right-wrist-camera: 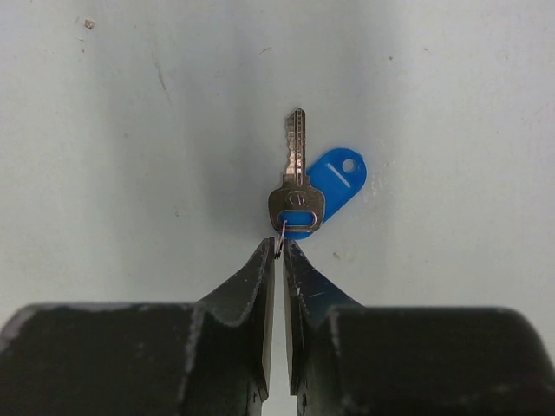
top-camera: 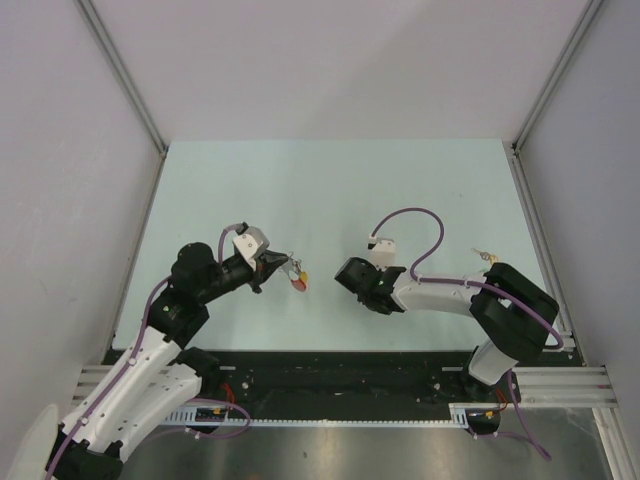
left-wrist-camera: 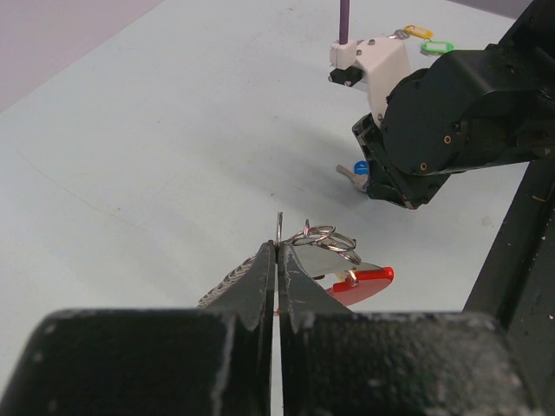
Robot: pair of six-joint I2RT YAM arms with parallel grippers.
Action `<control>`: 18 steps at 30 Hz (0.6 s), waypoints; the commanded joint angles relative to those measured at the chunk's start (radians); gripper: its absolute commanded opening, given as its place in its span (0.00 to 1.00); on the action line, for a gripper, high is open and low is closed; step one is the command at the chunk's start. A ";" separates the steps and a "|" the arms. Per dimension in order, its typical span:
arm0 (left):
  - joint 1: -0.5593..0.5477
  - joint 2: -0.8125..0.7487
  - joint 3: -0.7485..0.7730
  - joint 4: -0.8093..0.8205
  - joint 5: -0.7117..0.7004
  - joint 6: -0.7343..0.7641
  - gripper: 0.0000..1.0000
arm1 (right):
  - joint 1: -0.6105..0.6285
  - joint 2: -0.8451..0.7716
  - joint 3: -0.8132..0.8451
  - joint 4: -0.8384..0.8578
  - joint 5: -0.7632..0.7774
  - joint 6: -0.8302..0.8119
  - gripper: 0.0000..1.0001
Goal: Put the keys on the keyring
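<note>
Pressed tight together at the very front of the left wrist view, the jaws of the left gripper (left-wrist-camera: 277, 246) pinch a thin wire ring edge-on, rising to 12 o'clock from their tips. The rest of the keyring (left-wrist-camera: 328, 237), a cluster of silver loops with a red band (left-wrist-camera: 368, 279), sits just beside them toward 2 o'clock. It hangs clear of the pale bench (left-wrist-camera: 147, 156). Farther out at 1 o'clock the right gripper (right-wrist-camera: 279, 248) faces them, apart from the keyring with bare bench between; from above it sits at 3 o'clock from the left one. Its jaws stand nearly together, nipping the small wire loop at the head of the blue-tagged key (right-wrist-camera: 296, 178). The key's long axis runs straight on from those jaws, head at the tips, blade to 12 o'clock, blue tag (right-wrist-camera: 336, 182) splayed to 1 o'clock behind it. The coming move likely turns on carrying that small loop across to the gripped ring, and the right arm is placed to do it. Farthest off, near 1 o'clock, lie a yellow-tagged key (left-wrist-camera: 417, 32) and a green-tagged key (left-wrist-camera: 438, 48).
</note>
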 commanded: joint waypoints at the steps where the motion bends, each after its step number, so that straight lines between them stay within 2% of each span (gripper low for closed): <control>1: 0.008 -0.012 0.048 0.029 0.009 -0.011 0.00 | -0.001 0.016 -0.001 -0.020 0.045 0.039 0.12; 18: 0.010 -0.022 0.048 0.027 0.005 -0.011 0.01 | -0.013 0.010 -0.013 -0.016 0.036 0.050 0.05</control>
